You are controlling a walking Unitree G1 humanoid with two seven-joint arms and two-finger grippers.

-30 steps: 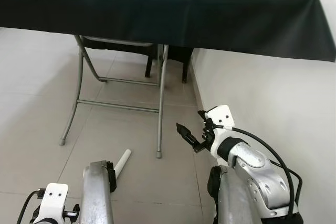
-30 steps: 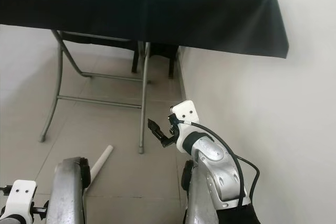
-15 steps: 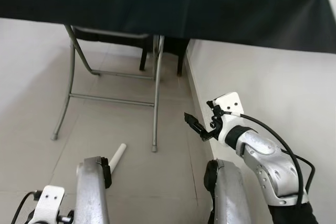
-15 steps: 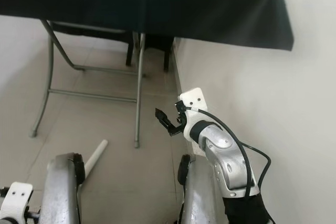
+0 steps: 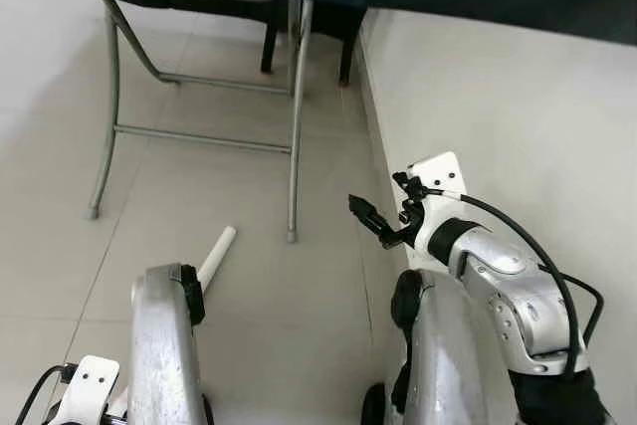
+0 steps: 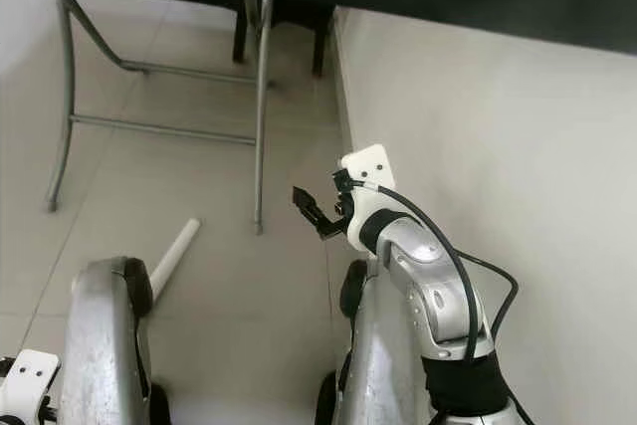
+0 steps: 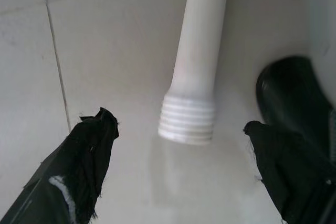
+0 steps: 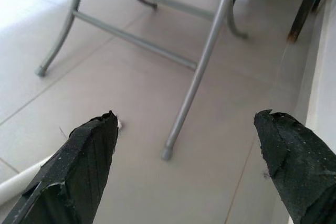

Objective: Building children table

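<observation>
White plastic table leg (image 7: pixel 195 72) lies on tiled floor (image 5: pixel 60 216), lower left of the head frames, threaded end centred between the spread fingers of left gripper (image 7: pixel 184 177). Right gripper (image 5: pixel 364 216), fingers also spread and holding nothing, hovers mid-frame. Beyond, folding table frame (image 5: pixel 295 126) at upper left. Step judged: leg pickup; next move needs lowering and closing on the shaft

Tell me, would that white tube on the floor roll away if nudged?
Probably: the white table leg is round, smooth and lies flat on glossy floor tiles. It looks stiff, likely light plastic; its threaded end might offer grip.
</observation>
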